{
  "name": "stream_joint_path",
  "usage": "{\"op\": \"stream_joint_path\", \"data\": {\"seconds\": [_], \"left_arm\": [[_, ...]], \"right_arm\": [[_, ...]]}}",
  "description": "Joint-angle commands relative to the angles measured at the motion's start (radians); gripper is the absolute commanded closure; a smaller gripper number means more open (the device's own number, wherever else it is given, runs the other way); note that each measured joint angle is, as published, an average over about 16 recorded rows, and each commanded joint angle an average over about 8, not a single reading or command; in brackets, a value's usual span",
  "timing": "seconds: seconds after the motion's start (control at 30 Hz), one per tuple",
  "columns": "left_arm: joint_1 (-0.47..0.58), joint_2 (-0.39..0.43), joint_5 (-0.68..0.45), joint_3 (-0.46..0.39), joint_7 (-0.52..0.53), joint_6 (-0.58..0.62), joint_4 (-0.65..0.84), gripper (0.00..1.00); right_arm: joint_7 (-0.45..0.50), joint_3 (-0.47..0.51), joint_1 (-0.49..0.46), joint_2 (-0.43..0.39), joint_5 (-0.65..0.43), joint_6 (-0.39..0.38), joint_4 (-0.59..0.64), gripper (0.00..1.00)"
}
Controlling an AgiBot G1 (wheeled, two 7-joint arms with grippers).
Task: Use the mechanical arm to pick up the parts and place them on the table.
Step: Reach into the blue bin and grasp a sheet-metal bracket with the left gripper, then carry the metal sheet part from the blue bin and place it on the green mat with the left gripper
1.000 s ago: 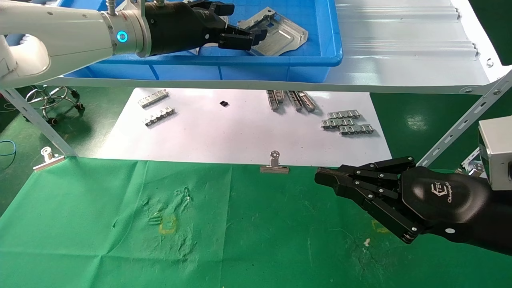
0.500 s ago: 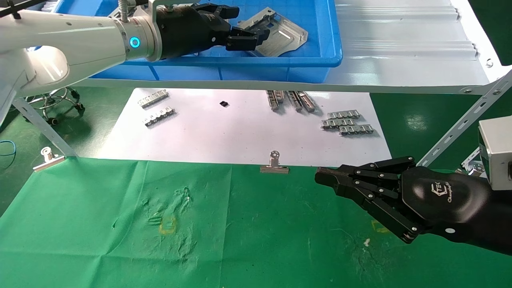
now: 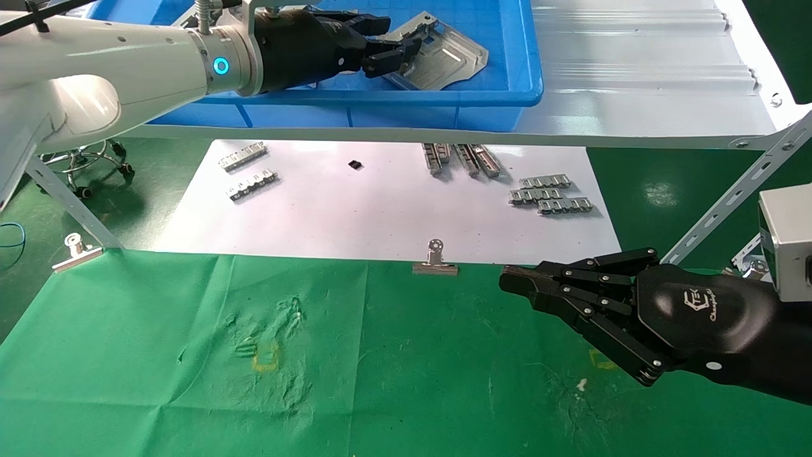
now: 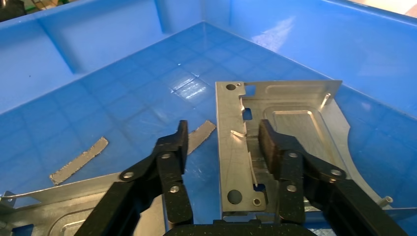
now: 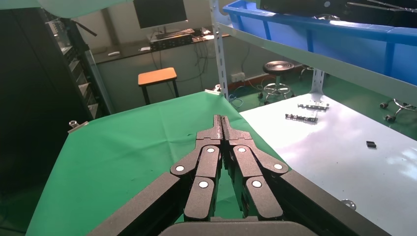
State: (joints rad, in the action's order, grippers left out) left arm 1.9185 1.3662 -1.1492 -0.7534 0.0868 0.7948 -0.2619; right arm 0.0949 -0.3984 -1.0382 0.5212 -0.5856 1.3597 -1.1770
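A silver sheet-metal part (image 3: 441, 56) lies in the blue tray (image 3: 507, 38) on the white shelf. My left gripper (image 3: 401, 53) is open over it. In the left wrist view the gripper (image 4: 223, 135) straddles one long edge of the part (image 4: 295, 118): one finger is over the tray floor, the other over the embossed recess. A second part (image 4: 59, 206) lies beside it in the tray. My right gripper (image 3: 510, 279) is shut and empty, parked well above the green-cloth table (image 3: 380, 368); it also shows in the right wrist view (image 5: 222, 120).
A white paper sheet (image 3: 380, 209) on the table carries small toothed strips (image 3: 550, 193) and more strips (image 3: 243, 155). Binder clips (image 3: 435, 261) hold its edge. The white shelf (image 3: 634, 82) overhangs the back of the table. A slanted shelf strut (image 3: 729, 197) stands by the right arm.
My left gripper has moved farther along the tray toward the part, and its fingers now straddle the part's edge. The right arm has not moved.
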Motion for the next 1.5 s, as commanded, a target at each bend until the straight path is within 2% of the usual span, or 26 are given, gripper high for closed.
{"op": "stream_joint_path", "data": {"seconds": [0.03, 0.57, 1.0, 1.2, 1.5], "left_arm": [[0.0, 0.0, 0.009, -0.014, 0.006, -0.008, -0.003, 1.0], [0.009, -0.003, 0.089, -0.096, 0.021, -0.043, -0.005, 1.0], [0.06, -0.018, 0.193, -0.088, -0.002, -0.009, 0.039, 1.0], [0.093, -0.059, 0.239, -0.062, -0.064, 0.11, 0.072, 1.0], [0.108, -0.19, 0.298, -0.024, -0.195, 0.429, 0.089, 1.0]], "right_arm": [[0.0, 0.0, 0.0, 0.0, 0.0, 0.0, 0.0, 1.0], [0.0, 0.0, 0.0, 0.0, 0.0, 0.0, 0.0, 1.0], [0.0, 0.0, 0.0, 0.0, 0.0, 0.0, 0.0, 1.0], [0.0, 0.0, 0.0, 0.0, 0.0, 0.0, 0.0, 1.0], [0.0, 0.0, 0.0, 0.0, 0.0, 0.0, 0.0, 1.0]]}}
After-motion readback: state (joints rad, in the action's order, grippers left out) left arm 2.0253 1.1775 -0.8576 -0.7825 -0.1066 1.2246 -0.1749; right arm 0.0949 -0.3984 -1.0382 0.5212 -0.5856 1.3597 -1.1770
